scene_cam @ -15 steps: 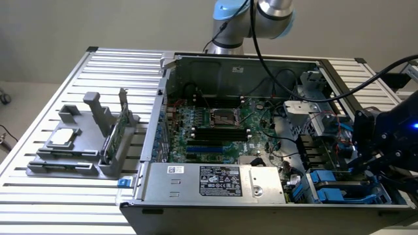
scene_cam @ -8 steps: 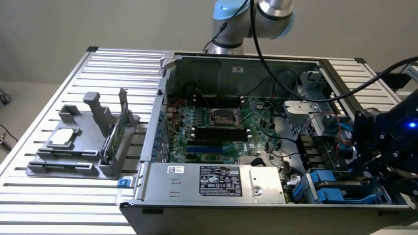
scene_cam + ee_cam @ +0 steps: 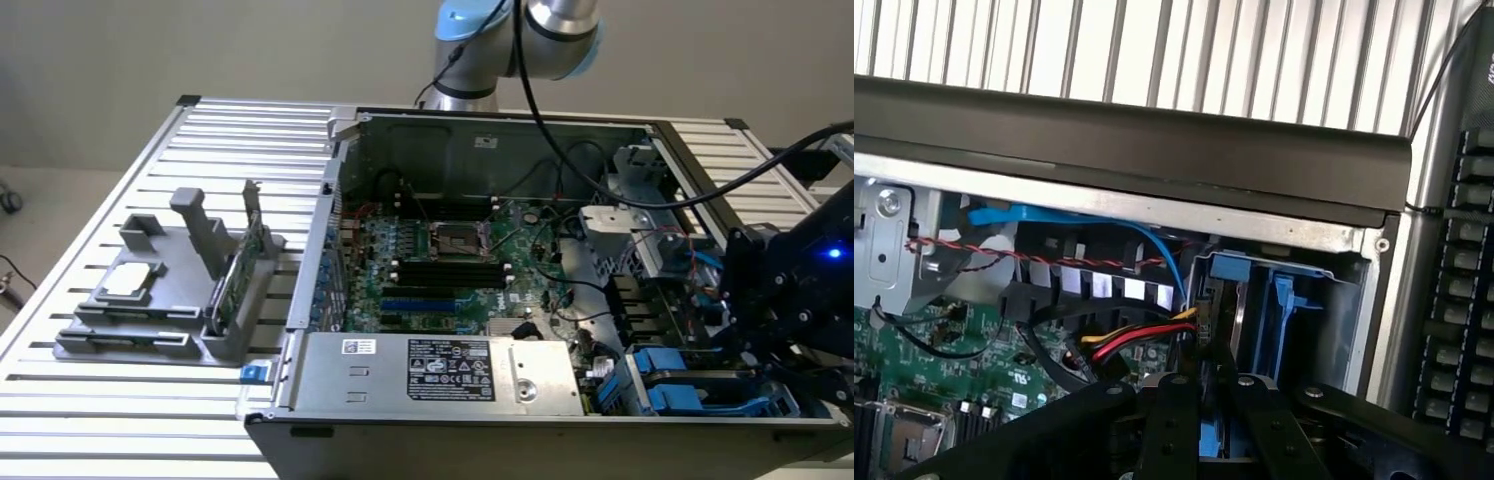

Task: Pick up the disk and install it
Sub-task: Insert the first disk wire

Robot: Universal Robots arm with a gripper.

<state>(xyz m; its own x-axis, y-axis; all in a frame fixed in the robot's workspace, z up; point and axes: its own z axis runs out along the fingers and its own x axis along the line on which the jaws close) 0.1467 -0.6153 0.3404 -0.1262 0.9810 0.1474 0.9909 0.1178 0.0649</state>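
Your tool (image 3: 1211, 388) is pinching narrowly on the disk (image 3: 1210, 442), which is sitting on edge in the bay (image 3: 1346, 310). You are wanting it square to the bay walls, and the red-yellow wires (image 3: 1134, 345) just beside are risking a snag.

Desk (image 3: 147, 160): a silver slatted metal top. From my seat, the slats run from the exterior view's left to its right.
Case (image 3: 481, 135): an open computer case lying on its side on the desk. It fills the middle and the exterior view's right.
Rack (image 3: 147, 335): a grey plastic rack standing on the slats at the exterior view's left, just beside the case. I can't tell whether they touch.
Bare slats: around the rack and along the far edge.
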